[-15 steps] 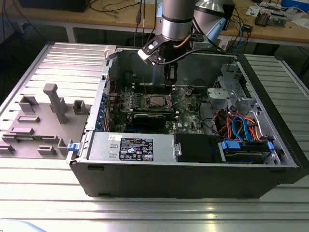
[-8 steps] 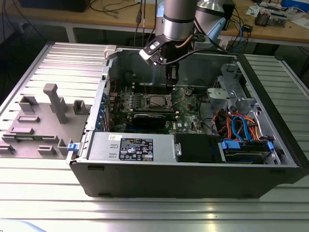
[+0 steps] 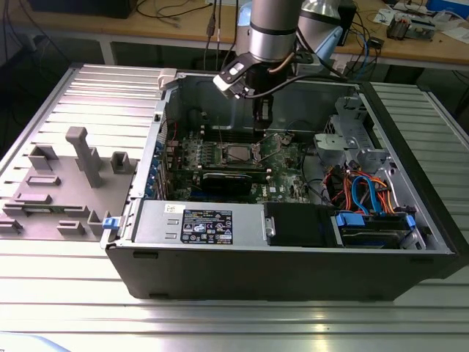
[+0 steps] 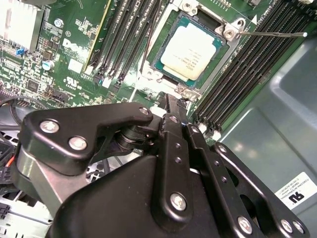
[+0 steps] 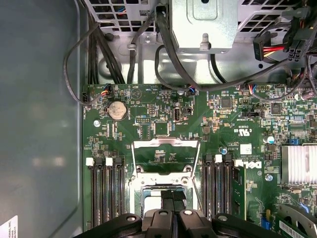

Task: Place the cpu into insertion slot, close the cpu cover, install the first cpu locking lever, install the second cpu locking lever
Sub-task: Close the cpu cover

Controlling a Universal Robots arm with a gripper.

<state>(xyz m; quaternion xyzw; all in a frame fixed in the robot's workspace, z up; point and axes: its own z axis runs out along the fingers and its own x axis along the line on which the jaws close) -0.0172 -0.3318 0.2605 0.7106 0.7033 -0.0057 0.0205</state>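
Observation:
The cpu (image 4: 190,48), a pale square chip, lies flat in the insertion slot (image 4: 167,39) on the green board; in the exterior view the cpu (image 3: 236,153) sits mid-board. The cpu cover (image 5: 166,145), a silver frame with a window, is swung open and away from the slot. A thin locking lever (image 4: 272,33) sticks out free past the slot's corner. Another thin locking lever (image 4: 143,49) runs along the opposite side. My gripper (image 3: 261,123) hangs just above the board at the cover side of the slot. In both wrist views the gripper (image 4: 172,101) (image 5: 168,194) is shut, with nothing between its fingers.
Black memory slots (image 4: 124,29) flank the socket on both sides. A long black graphics card (image 3: 231,180) lies in front of it, then the labelled power supply (image 3: 205,224). Coloured drive cables (image 3: 359,194) fill the exterior view's right. A grey fixture (image 3: 66,176) sits outside the case.

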